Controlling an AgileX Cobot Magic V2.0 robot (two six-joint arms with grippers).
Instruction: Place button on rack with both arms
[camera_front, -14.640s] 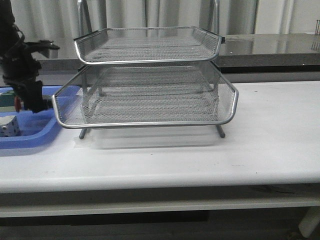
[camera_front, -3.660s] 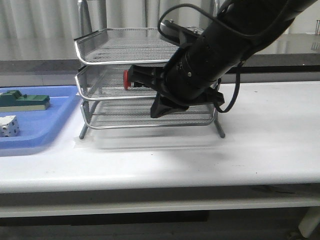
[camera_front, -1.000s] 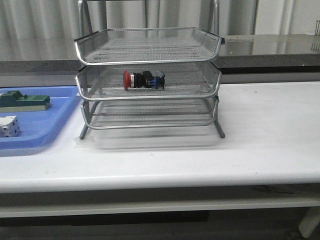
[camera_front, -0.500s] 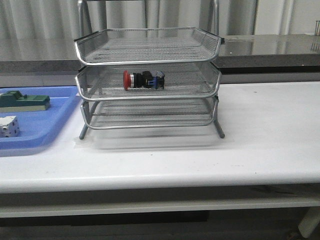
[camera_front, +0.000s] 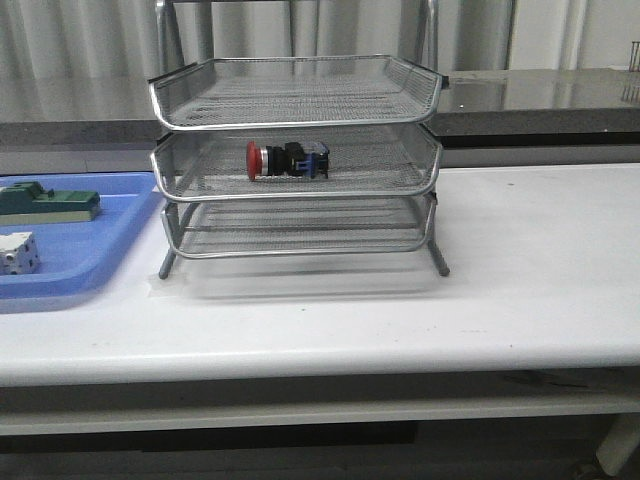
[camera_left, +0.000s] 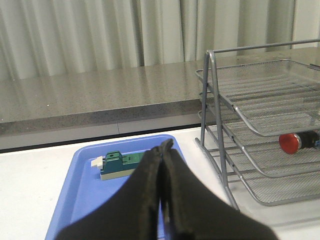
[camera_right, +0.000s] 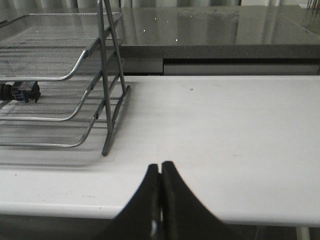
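The button lies on its side in the middle tier of the silver wire rack, red head to the left. It also shows in the left wrist view and the right wrist view. Neither arm shows in the front view. My left gripper is shut and empty, above the blue tray, away from the rack. My right gripper is shut and empty, over the table's near edge, right of the rack.
A blue plastic tray lies left of the rack with a green block and a white dotted cube in it. The green block also shows in the left wrist view. A grey counter runs behind the white table.
Nothing has visibly changed in the last second. Earlier, the right arm was at the rack's middle tier; it has since withdrawn out of the front view.
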